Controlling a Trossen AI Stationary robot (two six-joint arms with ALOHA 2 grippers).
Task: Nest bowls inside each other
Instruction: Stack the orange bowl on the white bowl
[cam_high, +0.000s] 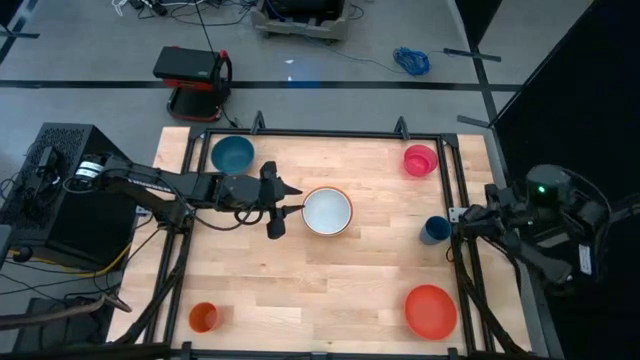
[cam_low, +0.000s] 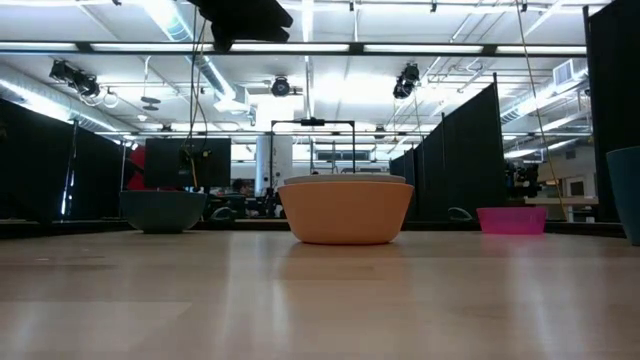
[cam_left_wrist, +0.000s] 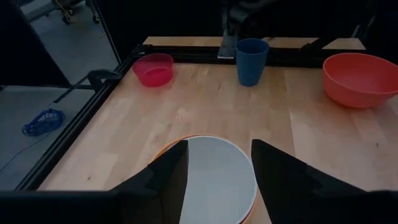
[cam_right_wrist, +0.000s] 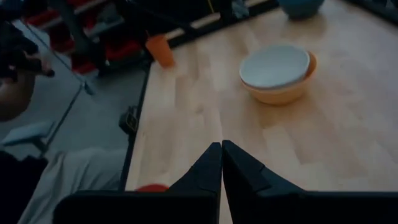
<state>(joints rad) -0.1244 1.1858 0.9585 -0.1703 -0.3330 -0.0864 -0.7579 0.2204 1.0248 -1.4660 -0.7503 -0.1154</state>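
Note:
A pale white-blue bowl sits nested inside an orange bowl at the table's middle. A teal bowl stands at the far left, a pink bowl at the far right, and a red bowl at the near right, each on its base. My left gripper hovers open, raised above the table just left of the nested pair. In the left wrist view its fingers frame the white bowl without touching it. My right gripper is shut on nothing, drawn back at the table's right edge.
A dark-blue cup stands near the right edge, close to my right gripper. An orange cup stands at the near left corner. A black frame rail borders the table. Bare wood lies between the nested pair and the near edge.

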